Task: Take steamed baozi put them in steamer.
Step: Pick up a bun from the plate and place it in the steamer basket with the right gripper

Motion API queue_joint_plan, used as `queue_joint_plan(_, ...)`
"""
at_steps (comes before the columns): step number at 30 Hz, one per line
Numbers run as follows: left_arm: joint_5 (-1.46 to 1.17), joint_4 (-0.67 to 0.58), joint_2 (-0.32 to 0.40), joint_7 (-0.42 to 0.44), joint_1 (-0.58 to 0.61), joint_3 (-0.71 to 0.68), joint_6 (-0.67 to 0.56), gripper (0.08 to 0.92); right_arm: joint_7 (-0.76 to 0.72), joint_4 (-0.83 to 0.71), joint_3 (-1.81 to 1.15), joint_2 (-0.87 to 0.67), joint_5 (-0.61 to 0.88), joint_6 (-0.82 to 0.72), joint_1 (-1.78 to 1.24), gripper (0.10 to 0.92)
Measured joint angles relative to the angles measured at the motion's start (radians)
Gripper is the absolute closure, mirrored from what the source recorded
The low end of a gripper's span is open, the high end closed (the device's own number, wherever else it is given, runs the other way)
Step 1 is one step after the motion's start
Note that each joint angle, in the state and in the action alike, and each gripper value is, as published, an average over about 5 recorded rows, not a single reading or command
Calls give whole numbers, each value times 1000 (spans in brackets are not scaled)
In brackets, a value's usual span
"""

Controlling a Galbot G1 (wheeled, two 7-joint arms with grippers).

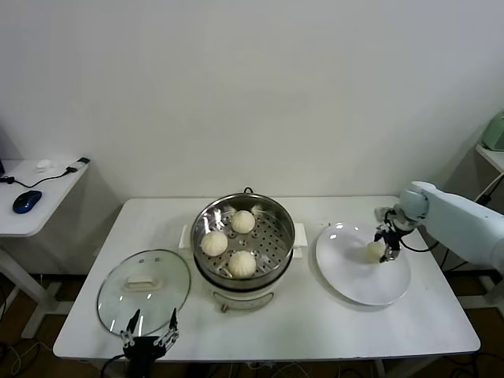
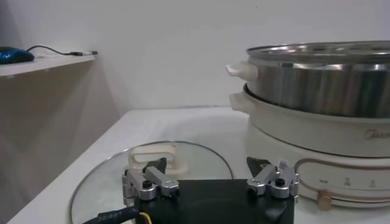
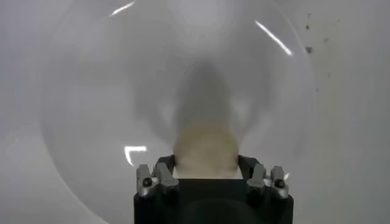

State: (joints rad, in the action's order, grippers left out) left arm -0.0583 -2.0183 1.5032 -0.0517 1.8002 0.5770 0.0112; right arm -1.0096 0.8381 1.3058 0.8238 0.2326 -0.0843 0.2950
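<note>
The steamer (image 1: 273,234) stands mid-table with three steamed baozi (image 1: 242,221) on its perforated tray. A fourth baozi (image 1: 373,250) lies on the white plate (image 1: 354,279) to the right. My right gripper (image 1: 383,249) reaches down onto it. In the right wrist view the baozi (image 3: 205,148) fills the gap of that gripper (image 3: 205,165), both fingers closing in on its sides, the plate (image 3: 91,109) beneath. My left gripper (image 1: 150,332) hangs open at the table's front edge by the glass lid. In the left wrist view it (image 2: 207,167) holds nothing, and the steamer (image 2: 323,85) stands beyond.
A round glass lid (image 1: 144,293) lies flat to the left of the steamer, also seen in the left wrist view (image 2: 103,185). A side desk with a blue mouse (image 1: 26,201) stands at the far left. The wall rises right behind the table.
</note>
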Motion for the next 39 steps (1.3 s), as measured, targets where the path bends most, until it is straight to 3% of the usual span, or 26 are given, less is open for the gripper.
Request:
queue_joint_plan(10, 3, -11, -10, 1, 8, -9, 2, 177, 2, 256, 266, 32, 300, -83, 395, 337)
queue_joint_plan(21, 18, -26, -13, 0, 18, -30, 0, 177, 99, 520, 388, 196, 653, -217, 657, 336)
queue_joint_plan(28, 22, -42, -6, -1, 29, -28, -1, 177, 181, 566, 405, 299, 717, -289, 622, 335)
queue_joint_plan(39, 22, -51, -4, -1, 32, -23, -3, 177, 261, 543, 422, 356, 686, -352, 503, 338)
